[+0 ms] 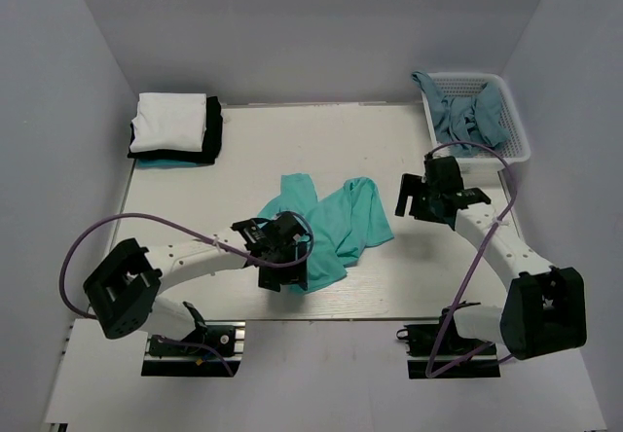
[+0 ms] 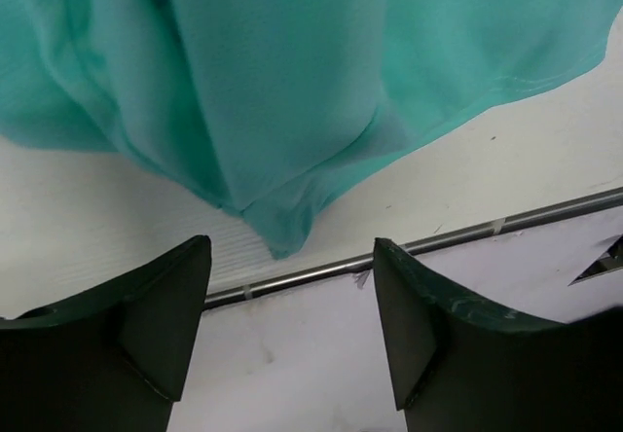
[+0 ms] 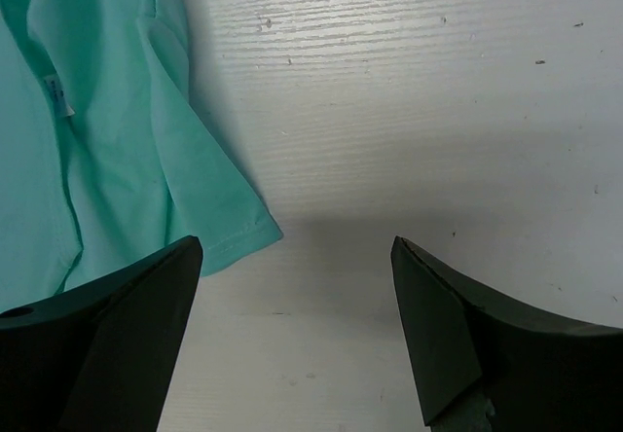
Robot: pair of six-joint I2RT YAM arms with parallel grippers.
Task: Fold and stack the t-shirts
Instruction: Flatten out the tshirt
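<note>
On the middle of the table (image 1: pixel 292 140) lay the crumpled green t-shirt (image 1: pixel 336 223); left jaws stood apart at its near corner, right jaws apart beside its right edge, both empty.

— What do the arms look like?
— The left arm (image 1: pixel 185 257) and right arm (image 1: pixel 496 242) have white shells and bulky black joints (image 1: pixel 122 289).
— Any cables?
— A purple cable (image 1: pixel 97 233) loops along each arm.
— And the ends?
— The left claw (image 2: pixel 290 247) and right claw (image 3: pixel 296 242) are black, each with two broad wedge-shaped fingers (image 2: pixel 146 325).
— The bases?
— Black mounts (image 1: pixel 192 340).
</note>
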